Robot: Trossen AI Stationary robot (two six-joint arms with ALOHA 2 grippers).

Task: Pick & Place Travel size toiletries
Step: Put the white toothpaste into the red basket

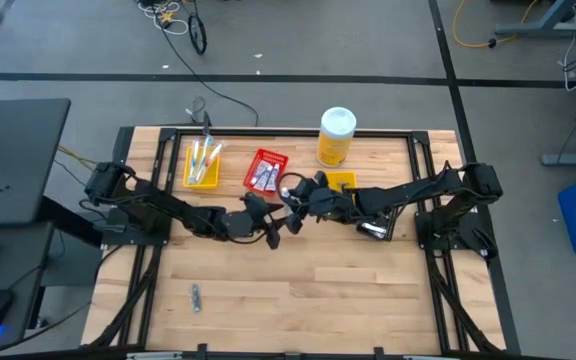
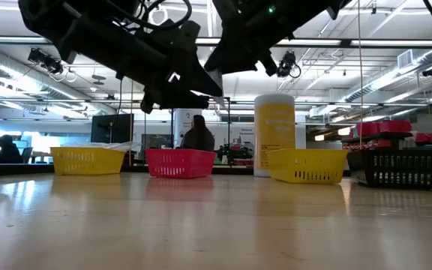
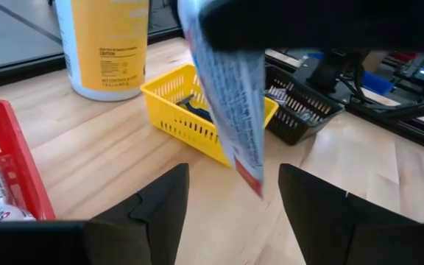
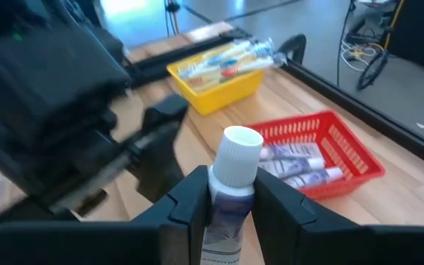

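A white toothpaste tube (image 3: pixel 230 96) with a white cap (image 4: pixel 240 151) hangs over the table's middle, with my right gripper (image 4: pixel 230 193) shut on it. Its red crimped end (image 3: pixel 255 177) reaches down between the fingers of my left gripper (image 3: pixel 234 180), which stands open and touches nothing. In the high view my left gripper (image 1: pixel 273 232) lies just left of and nearer than my right gripper (image 1: pixel 294 196). A small dark item (image 1: pixel 196 296) lies flat on the table at the near left. My right gripper pinches the tube's body just below the cap (image 4: pixel 227 206) between its two fingers. The fingers come nearly level from the table's right side and lie across the tube. The tube stands roughly upright, cap up, and hangs below the fingers clear of the table.
Along the far side stand a yellow bin (image 1: pixel 202 163) with toothbrushes, a red bin (image 1: pixel 266 170) with tubes, a big yellow bottle (image 1: pixel 336 136), a second yellow bin (image 1: pixel 340 181) and a black bin (image 3: pixel 300 103). Bare wood (image 1: pixel 298 290) spreads toward the near edge.
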